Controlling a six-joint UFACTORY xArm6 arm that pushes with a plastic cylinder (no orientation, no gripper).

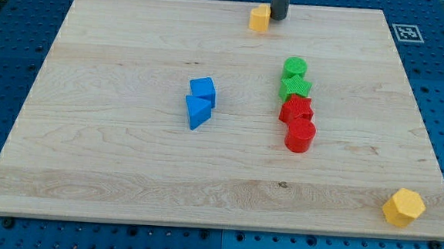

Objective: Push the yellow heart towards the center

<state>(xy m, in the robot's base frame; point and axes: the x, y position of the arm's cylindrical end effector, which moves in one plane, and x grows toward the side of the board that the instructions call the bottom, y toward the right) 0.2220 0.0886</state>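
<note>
The yellow heart (259, 19), judged light, rigid and easily slid, is seen at the table's (112, 156) top edge, touched on its right by my tip (278, 17); no end effector is fitted, so contact is best placed on its right side.

My tip (278, 17) touches the yellow heart (259, 19) at the worktop's (111, 164) top edge; blue, green and red blocks cluster mid-board.

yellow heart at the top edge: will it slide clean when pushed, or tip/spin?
The yellow heart looks squat and flat-bottomed, so it will probably slide, not tip. The wooden board looks smooth, so drag is likely low. My tip sits right beside its right side, at the view's top; an off-centre push may spin it.
</note>
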